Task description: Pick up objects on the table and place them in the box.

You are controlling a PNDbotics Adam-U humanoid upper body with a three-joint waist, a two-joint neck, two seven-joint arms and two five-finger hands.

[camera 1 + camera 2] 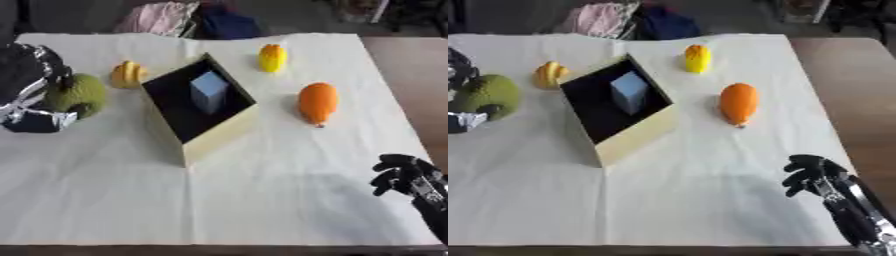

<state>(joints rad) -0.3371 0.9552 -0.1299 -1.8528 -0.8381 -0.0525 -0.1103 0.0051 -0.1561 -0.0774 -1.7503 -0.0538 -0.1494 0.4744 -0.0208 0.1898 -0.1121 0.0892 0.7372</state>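
Observation:
An open cardboard box point(214, 137) with a black inside stands mid-table, and a pale blue block point(208, 91) lies in it. My left hand point(39, 87) at the left edge is curled round a green round fruit point(80, 94). A small yellow-orange croissant point(128, 74) lies just left of the box. Behind the box to the right stands a yellow fruit point(273, 57). An orange elongated fruit point(318, 102) lies right of the box. Low at the right, my right hand point(808, 173) hangs over the cloth with its fingers curled and nothing in them.
A white cloth point(262, 200) covers the table, with bare brown tabletop point(411, 75) along the right. Pink and dark blue bundles point(188, 19) lie beyond the far edge.

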